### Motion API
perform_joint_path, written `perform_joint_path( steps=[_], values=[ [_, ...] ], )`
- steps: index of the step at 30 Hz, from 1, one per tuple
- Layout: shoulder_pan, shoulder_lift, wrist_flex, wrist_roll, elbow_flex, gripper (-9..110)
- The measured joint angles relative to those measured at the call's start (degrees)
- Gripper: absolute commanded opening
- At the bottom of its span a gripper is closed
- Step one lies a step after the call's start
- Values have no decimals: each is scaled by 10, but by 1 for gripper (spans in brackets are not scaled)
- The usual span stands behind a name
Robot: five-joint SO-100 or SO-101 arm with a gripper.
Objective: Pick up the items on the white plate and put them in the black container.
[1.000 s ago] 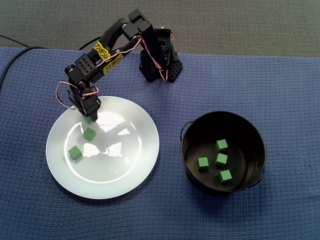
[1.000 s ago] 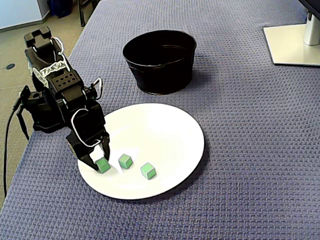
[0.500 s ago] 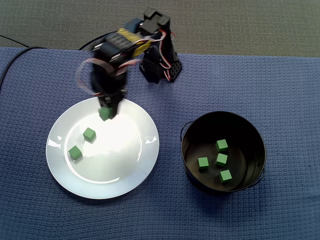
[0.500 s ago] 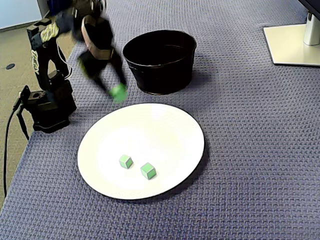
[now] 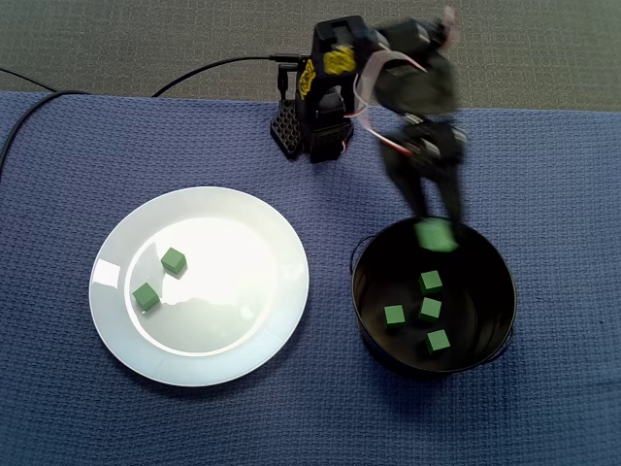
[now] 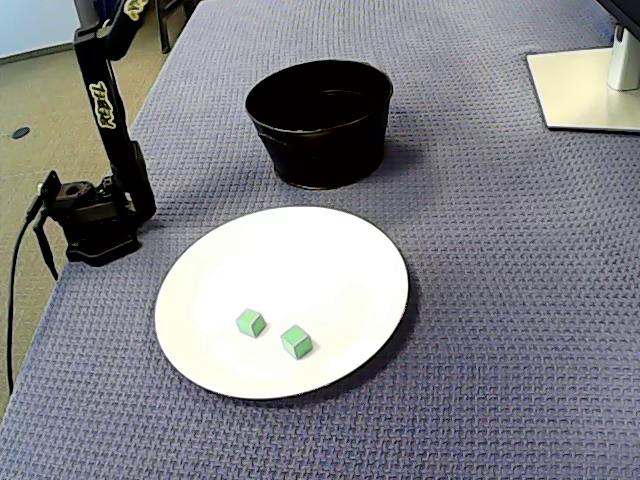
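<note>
Fixed view from above first: a green cube (image 5: pixel 435 236) sits pinched at the tips of the gripper (image 5: pixel 437 223). It hangs over the black container (image 5: pixel 367 335) at the 12 o'clock rim. The fingers are smeared with motion blur, but they read as clenched on it, with the drop not yet made.

Inside the container lie four cubes (image 5: pixel 429 310), loosely grouped around the middle of its floor.

Over at the container's 9 o'clock, well apart from it, the white plate (image 5: pixel 262 330) holds two cubes (image 5: pixel 174 260). One lies just beside the other in the plate's 9 o'clock half.

My read of the score is four delivered, a fifth about to go in and two left to fetch, so we're past halfway.

In the other fixed view the plate (image 6: pixel 330 260) shows the same pair (image 6: pixel 250 322) toward its 7 o'clock edge. The container (image 6: pixel 320 150) stands at its 12 o'clock, contents hidden by the wall. Only the arm (image 6: pixel 105 100) shows there; its gripper is out of frame.

A blue cloth (image 5: pixel 563 408) lies under it all.
</note>
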Motion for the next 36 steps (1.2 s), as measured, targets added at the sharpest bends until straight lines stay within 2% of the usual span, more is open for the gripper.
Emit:
perform_joint_path(
  steps=[4, 9, 12, 16, 17, 18, 19, 21, 24, 28, 33, 36],
  values=[
    [-49, -27, -174, -12, 194, 0],
    [-91, -65, -379, -122, 425, 0],
    [-96, -70, -456, -185, 513, 0],
    [-95, -83, -501, -211, 549, 0],
    [-95, -85, -504, -211, 550, 3],
    [-94, -85, -506, -211, 550, 19],
    [-92, -85, -507, -211, 550, 26],
    [-89, -86, -507, -201, 550, 36],
    [-84, -85, -477, -198, 549, 43],
    [-69, -50, -359, -233, 506, 43],
    [8, 33, -127, -359, 358, 44],
    [92, 69, 25, -448, 230, 40]
  ],
)
